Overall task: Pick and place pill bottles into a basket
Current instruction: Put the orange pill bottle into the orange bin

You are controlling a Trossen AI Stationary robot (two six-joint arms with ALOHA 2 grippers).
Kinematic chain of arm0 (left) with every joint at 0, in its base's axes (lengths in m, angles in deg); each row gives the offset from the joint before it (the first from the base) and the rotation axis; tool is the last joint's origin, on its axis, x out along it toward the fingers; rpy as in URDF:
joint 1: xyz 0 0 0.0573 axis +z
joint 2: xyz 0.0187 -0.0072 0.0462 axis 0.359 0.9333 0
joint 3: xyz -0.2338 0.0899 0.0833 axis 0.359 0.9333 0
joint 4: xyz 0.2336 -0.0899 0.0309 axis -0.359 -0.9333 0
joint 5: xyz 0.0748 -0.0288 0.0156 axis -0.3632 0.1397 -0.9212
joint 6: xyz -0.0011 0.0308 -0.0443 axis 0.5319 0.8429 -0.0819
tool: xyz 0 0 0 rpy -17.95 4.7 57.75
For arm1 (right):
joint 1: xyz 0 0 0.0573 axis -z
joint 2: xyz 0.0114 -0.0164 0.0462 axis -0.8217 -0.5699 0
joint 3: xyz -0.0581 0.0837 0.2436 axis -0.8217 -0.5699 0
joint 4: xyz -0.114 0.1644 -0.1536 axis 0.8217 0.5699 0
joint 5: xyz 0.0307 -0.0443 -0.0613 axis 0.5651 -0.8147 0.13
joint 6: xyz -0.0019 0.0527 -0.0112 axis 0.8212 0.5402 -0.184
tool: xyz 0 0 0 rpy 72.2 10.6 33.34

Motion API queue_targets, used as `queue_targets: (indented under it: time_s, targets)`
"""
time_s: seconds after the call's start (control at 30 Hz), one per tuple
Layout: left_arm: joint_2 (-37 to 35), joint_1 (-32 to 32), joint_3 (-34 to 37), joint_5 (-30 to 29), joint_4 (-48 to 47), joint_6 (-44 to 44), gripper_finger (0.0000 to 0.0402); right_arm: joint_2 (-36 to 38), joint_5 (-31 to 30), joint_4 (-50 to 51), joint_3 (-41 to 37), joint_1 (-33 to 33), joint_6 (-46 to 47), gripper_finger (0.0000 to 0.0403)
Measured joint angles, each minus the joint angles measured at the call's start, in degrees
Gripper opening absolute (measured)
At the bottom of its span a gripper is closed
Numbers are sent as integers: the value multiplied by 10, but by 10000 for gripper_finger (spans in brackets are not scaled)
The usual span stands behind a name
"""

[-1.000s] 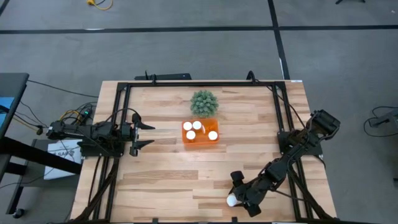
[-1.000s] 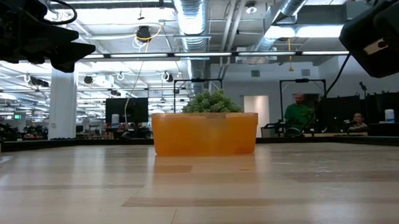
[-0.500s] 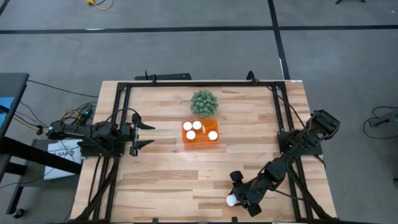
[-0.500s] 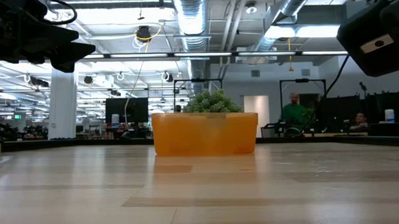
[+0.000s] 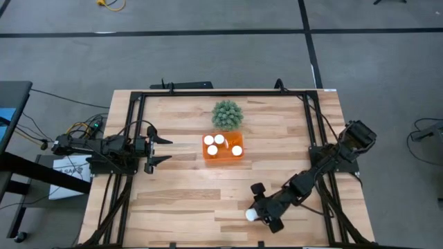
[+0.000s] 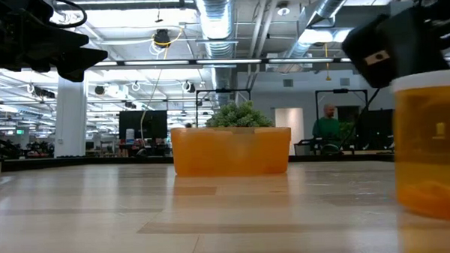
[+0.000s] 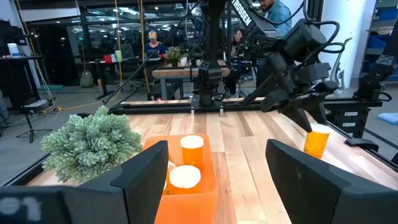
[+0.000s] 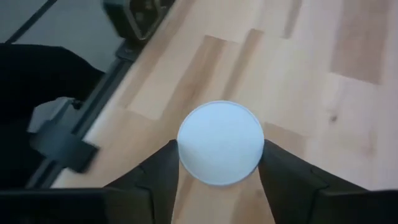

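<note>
The orange basket (image 5: 222, 148) stands mid-table and holds several white-capped pill bottles (image 5: 219, 140). It also shows in the low view (image 6: 231, 150) and the left wrist view (image 7: 186, 186). My right gripper (image 5: 255, 211) is near the table's near edge, right of centre, and is shut on one pill bottle (image 5: 250, 215). That bottle has an orange body and a white cap and looms at the right of the low view (image 6: 432, 145). My left gripper (image 5: 163, 150) is open and empty at the table's left side, pointing toward the basket. My right gripper pinches the pill bottle at its white cap (image 8: 221, 151). One finger (image 8: 155, 177) is on each side of the cap, and the fingers come from above, pointing down. The bottle stands upright below them (image 7: 317, 140). I cannot tell whether its base is clear of the table.
A round green spiky plant (image 5: 227, 114) stands just beyond the basket's far side. A black frame (image 5: 221, 92) runs along the table's far edge and down both sides. Bare wood lies between the held bottle and the basket.
My right gripper, shut on the pill bottle, has moved toward the table's left and a little toward the far edge, nearer the basket. The bottle stays upright and has come into the low view at its right side.
</note>
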Motion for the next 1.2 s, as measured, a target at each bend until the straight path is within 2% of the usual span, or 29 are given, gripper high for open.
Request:
queue_targets:
  time_s: [0.17, 0.37, 0.57, 0.7, 0.97, 1.2]
  targets:
    - [0, 0, 0, 0, 0, 0, 261, 27, 2, 17, 4, 35, -38, 185]
    - [0, 0, 0, 0, 0, 0, 261, 114, 9, 80, 39, 99, -95, 190]
    - [0, 0, 0, 0, 0, 0, 261, 209, 38, 122, 70, 191, -138, 185]
    - [0, 0, 0, 0, 0, 0, 261, 245, 76, 124, 70, 267, -143, 192]
    - [0, 0, 0, 0, 0, 0, 261, 217, 158, 115, 70, 402, -143, 185]
    - [0, 0, 0, 0, 0, 0, 261, 142, 189, 57, 70, 470, -143, 190]
